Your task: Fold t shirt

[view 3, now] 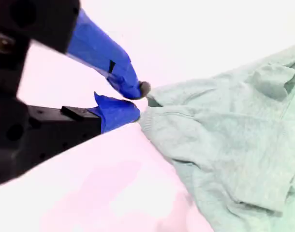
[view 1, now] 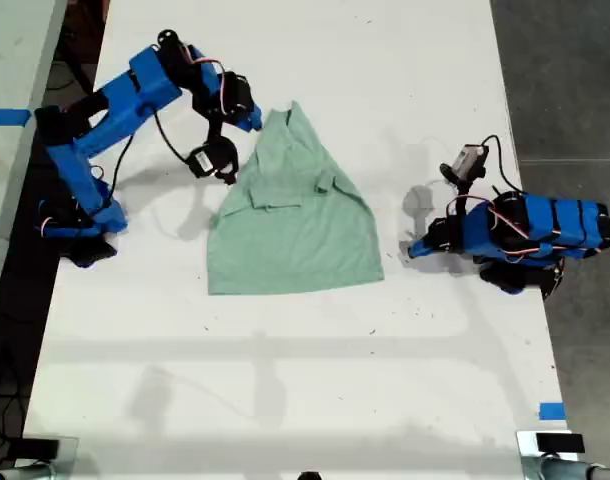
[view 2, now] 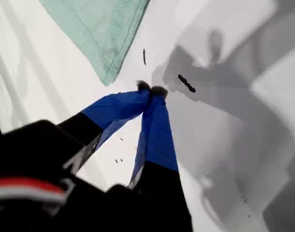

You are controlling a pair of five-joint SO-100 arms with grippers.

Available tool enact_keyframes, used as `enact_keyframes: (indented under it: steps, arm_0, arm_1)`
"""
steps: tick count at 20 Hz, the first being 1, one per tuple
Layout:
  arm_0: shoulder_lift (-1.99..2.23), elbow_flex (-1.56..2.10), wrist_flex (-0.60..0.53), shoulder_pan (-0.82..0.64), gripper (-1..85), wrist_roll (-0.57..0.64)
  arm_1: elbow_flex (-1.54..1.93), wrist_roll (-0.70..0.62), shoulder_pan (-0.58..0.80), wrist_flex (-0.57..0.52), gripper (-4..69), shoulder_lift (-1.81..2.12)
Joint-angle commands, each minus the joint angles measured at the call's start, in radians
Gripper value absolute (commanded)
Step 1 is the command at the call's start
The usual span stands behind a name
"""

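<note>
White table [view 1: 285, 400], my second tool [view 3: 138, 104] empty near t shirt [view 1: 295, 215] edge, my first tool [view 2: 152, 89] pressed together, arm low.

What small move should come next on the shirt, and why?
Probably draw my second end effector back, empty, and leave the t shirt lying. In its wrist view the tips are empty near the shirt's edge, and the shirt lies partly gathered, not yet a neat fold. My first end effector sits shut and empty on the table, beside a corner of the shirt.
</note>
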Motion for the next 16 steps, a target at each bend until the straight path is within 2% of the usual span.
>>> enact_keyframes:
  steps: [1,5,7,8,10,11,13,16]
  arm_0:
    - [0.471,0.296,-0.080,0.041,-0.1,-0.011]
    - [1.089,1.129,-0.502,0.325,-0.1,-0.256]
    - [1.410,1.539,-0.693,0.376,-0.1,-0.313]
    - [1.589,1.712,-0.721,0.376,-0.1,-0.327]
    - [1.930,1.959,-0.597,0.342,-0.2,-0.325]
    - [1.894,1.994,-0.583,0.316,-0.2,-0.319]
    - [1.924,1.990,-0.580,0.368,-0.2,-0.344]
    - [1.924,1.996,-0.557,0.371,-0.2,-0.351]
  arm_1:
    - [0.044,-0.028,0.002,-0.005,0.0,0.006]
    - [0.044,-0.028,0.005,-0.005,0.0,0.006]
    - [0.044,-0.023,0.005,-0.005,0.0,0.006]
    - [0.044,-0.021,0.003,-0.005,0.0,0.006]
    - [0.044,-0.021,0.005,-0.005,0.0,0.006]
    - [0.044,-0.023,0.006,-0.006,0.0,0.006]
    - [0.043,-0.021,0.008,-0.006,0.0,0.006]
    - [0.043,-0.020,0.009,-0.008,0.0,0.006]
